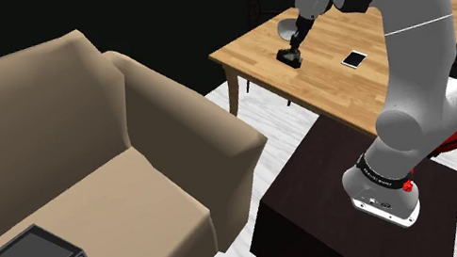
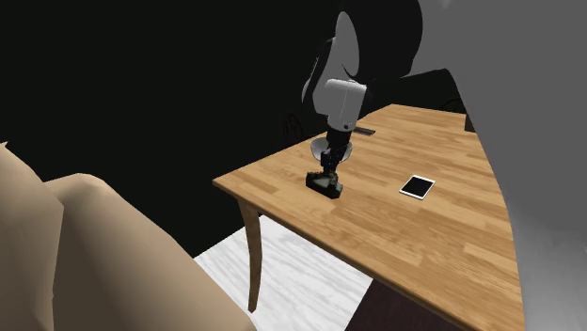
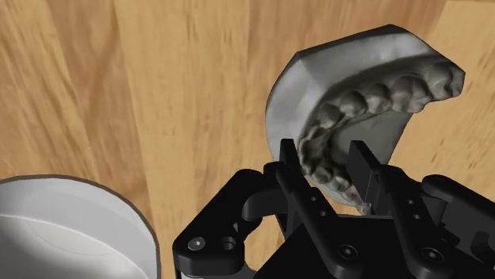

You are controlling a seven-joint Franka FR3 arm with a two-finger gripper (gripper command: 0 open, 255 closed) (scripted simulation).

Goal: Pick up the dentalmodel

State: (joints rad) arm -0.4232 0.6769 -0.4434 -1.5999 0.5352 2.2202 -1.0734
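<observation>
The dental model [image 3: 381,79] is a grey cast of a jaw with a curved row of teeth, lying over the wooden table [image 3: 182,95]. My black gripper [image 3: 325,162] is shut on it, with one finger [image 3: 287,170] on the outer side of the tooth row and the other [image 3: 363,166] on the inner side. In the shoulder view the gripper [image 1: 289,53] is down at the table top [image 1: 334,86], near its far edge. The second exterior view has the gripper [image 2: 325,181] low over the table [image 2: 423,244]. I cannot tell whether the model rests on the wood.
A white bowl [image 3: 63,230] stands close beside the gripper, also seen behind it [image 1: 286,25]. A small white-framed tablet [image 1: 354,59] [image 2: 417,186] lies flat on the table. A beige sofa [image 1: 80,167] stands at the shoulder view's left. Black area lies beyond the table.
</observation>
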